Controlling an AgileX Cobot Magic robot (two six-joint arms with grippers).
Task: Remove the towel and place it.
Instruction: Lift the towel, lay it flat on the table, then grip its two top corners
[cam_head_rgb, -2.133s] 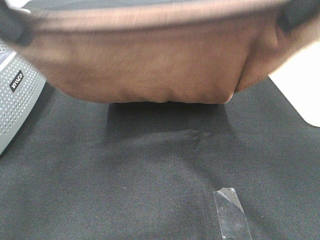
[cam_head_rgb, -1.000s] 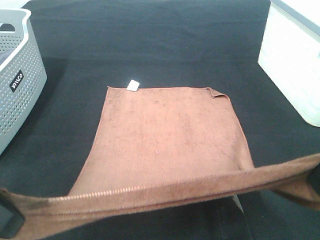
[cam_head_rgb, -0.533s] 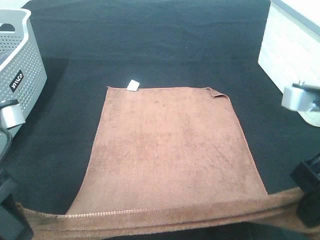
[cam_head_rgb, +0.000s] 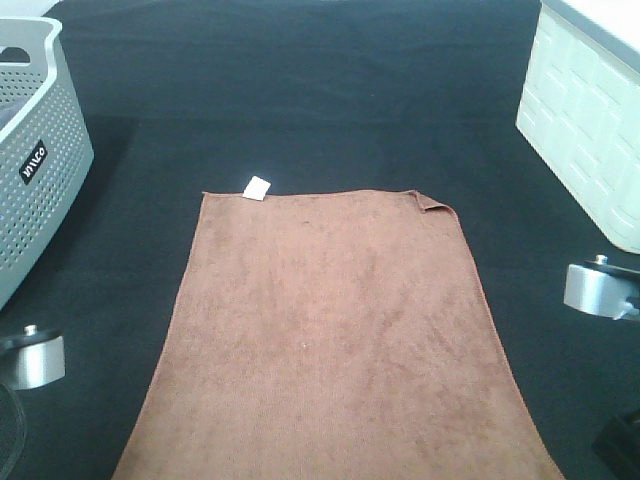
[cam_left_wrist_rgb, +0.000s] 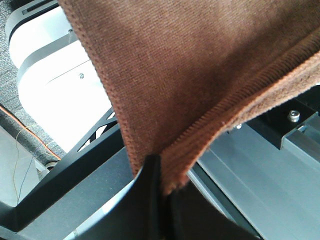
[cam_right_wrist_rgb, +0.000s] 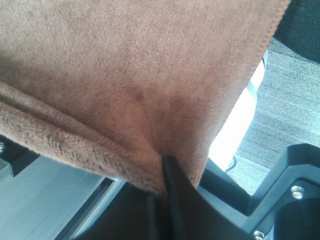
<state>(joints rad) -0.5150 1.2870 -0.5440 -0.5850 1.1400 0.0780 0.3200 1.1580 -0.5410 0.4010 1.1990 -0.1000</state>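
Black counter (cam_head_rgb: 300, 90) carries the towel (cam_head_rgb: 330, 330), spread flat away from the fingers; left fingers (cam_left_wrist_rgb: 150, 200) and right fingers (cam_right_wrist_rgb: 176, 197) each clench a near corner. White bin (cam_head_rgb: 590, 120) on the right fingers' side, grey basket (cam_head_rgb: 35, 160) on the left, its inside partly visible with some greyish cloth. Tag (cam_head_rgb: 257, 187) at the far corner, left fingers' side

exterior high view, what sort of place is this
Probably a lab workbench staged for laundry handling, not a home: a black cloth-covered table, a grey perforated plastic basket at its left edge, and a brown plush towel spread flat in the middle.
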